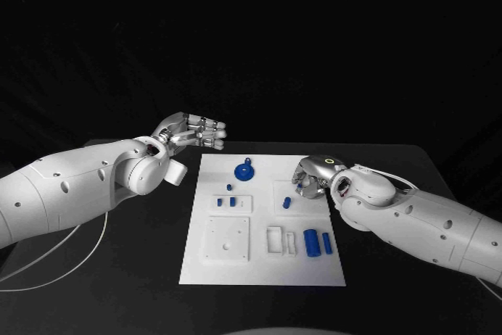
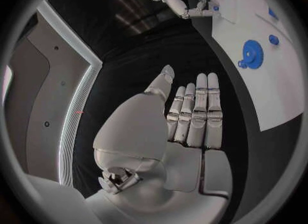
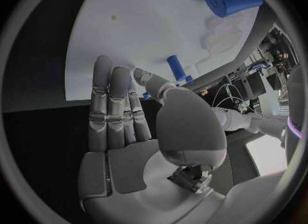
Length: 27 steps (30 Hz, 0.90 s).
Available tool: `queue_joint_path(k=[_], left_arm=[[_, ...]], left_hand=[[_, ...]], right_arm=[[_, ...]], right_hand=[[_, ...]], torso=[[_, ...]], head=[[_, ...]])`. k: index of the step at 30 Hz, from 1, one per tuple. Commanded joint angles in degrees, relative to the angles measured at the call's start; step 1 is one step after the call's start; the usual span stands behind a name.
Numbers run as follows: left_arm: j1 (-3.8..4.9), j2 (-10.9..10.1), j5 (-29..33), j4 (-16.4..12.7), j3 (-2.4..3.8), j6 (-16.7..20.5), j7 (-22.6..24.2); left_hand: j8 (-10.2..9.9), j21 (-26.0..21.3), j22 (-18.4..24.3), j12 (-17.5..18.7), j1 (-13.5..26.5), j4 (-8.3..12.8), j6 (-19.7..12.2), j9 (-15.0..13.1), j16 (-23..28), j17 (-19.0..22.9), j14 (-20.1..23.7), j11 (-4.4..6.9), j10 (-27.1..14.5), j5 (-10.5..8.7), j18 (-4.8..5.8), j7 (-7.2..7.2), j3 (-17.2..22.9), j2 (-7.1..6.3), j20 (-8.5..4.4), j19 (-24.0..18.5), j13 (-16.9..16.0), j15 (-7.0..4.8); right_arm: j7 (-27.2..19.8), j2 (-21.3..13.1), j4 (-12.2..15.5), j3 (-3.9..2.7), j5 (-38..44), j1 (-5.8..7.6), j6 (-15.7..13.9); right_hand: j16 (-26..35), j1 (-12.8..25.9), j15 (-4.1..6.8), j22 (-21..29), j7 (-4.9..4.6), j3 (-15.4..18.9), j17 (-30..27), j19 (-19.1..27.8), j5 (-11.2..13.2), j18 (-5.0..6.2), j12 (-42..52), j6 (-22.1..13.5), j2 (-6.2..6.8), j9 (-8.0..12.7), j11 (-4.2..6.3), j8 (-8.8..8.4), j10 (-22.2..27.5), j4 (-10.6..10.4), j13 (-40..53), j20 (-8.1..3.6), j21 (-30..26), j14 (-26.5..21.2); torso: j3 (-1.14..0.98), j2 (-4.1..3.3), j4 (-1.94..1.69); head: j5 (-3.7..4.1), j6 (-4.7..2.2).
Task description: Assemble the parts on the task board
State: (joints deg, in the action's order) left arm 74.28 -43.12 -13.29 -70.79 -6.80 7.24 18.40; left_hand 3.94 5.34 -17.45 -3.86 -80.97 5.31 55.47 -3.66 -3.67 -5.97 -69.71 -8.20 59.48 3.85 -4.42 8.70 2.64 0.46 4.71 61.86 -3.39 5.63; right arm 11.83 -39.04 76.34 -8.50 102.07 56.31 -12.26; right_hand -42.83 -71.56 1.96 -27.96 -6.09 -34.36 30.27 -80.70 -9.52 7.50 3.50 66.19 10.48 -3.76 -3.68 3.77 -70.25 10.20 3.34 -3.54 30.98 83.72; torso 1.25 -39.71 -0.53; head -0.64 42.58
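Task board [image 1: 262,270] lies white in the middle of the black table [image 1: 125,291], carrying a blue gear [image 1: 245,171] near its far edge, small blue pegs [image 1: 230,201] mid-board and two blue cylinders [image 1: 312,242] toward my right. My left hand [image 1: 199,132] hovers off the board's far left corner, fingers straight and side by side, holding nothing. My right hand [image 1: 310,180] sits over the board's right edge, fingers extended, empty.

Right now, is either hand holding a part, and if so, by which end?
Neither. The left hand is off the task board, fingers straight and empty. The right hand hovers over the board's right edge, palm bare, no blue part in it.
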Motion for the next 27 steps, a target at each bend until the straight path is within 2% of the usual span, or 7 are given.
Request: queue_joint_path(k=[1, 15, 27], left_arm=[[0.11, 0.14, -2.16, 0.30, 0.05, -1.01, 1.00], [0.11, 0.22, -4.55, 1.25, 0.04, -1.47, 0.78], [0.11, 0.27, -5.68, 1.76, 0.03, -1.82, 0.25]], left_hand=[[-0.13, 0.46, 0.74, 0.10, -0.21, -0.33, 0.02, 0.02, 0.09, -0.08, 0.24, -0.31, -0.01, -0.38, -0.32, 0.46, -0.28, 0.09, 0.32, 0.18, 0.00, 0.42], [-0.12, 0.85, 2.30, 0.10, -0.52, -0.70, 0.11, 0.01, 0.10, -0.13, 0.40, -0.36, -0.14, -0.47, -0.30, 0.47, -0.39, 0.01, 0.36, 0.24, 0.00, 0.47], [-0.13, 0.92, 2.95, 0.10, -0.61, -0.74, 0.10, 0.01, 0.11, -0.06, 0.83, -0.45, -0.41, -0.49, -0.23, 0.48, -0.41, -0.10, 0.50, -0.08, 0.00, 0.61]], right_arm=[[0.83, 0.15, -0.33, 0.24, 1.53, -0.36, 0.98], [1.96, -0.06, -0.31, 0.36, 2.83, -0.51, 0.47], [2.36, -0.43, 0.21, 0.37, 3.67, -0.55, -0.47]], right_hand=[[-0.44, -0.16, 0.36, -0.85, 0.00, -0.62, 0.24, 0.73, 0.25, 0.63, -0.12, 0.43, 0.17, -0.02, 0.09, -0.17, -0.36, 0.12, 0.06, -0.01, 0.46, -0.23], [-1.21, -0.43, 0.49, -5.62, 0.01, -2.94, 0.89, 1.71, 0.52, 0.79, -0.13, 0.72, 0.16, -0.02, 0.18, -0.17, -0.83, 0.88, 0.06, -0.15, 1.03, -0.52], [-1.36, -0.36, 0.51, -7.95, 0.05, -2.94, 1.10, 1.49, 0.79, 0.76, -0.13, 0.82, 0.34, -0.03, 0.22, -0.16, -0.98, 0.98, 0.07, -0.17, -0.03, -0.53]], torso=[[-0.02, -0.01, 0.03], [-0.02, 0.00, 0.09], [-0.01, 0.00, 0.04]], head=[[-0.17, 0.10], [-0.09, 0.30], [-0.26, 0.30]])
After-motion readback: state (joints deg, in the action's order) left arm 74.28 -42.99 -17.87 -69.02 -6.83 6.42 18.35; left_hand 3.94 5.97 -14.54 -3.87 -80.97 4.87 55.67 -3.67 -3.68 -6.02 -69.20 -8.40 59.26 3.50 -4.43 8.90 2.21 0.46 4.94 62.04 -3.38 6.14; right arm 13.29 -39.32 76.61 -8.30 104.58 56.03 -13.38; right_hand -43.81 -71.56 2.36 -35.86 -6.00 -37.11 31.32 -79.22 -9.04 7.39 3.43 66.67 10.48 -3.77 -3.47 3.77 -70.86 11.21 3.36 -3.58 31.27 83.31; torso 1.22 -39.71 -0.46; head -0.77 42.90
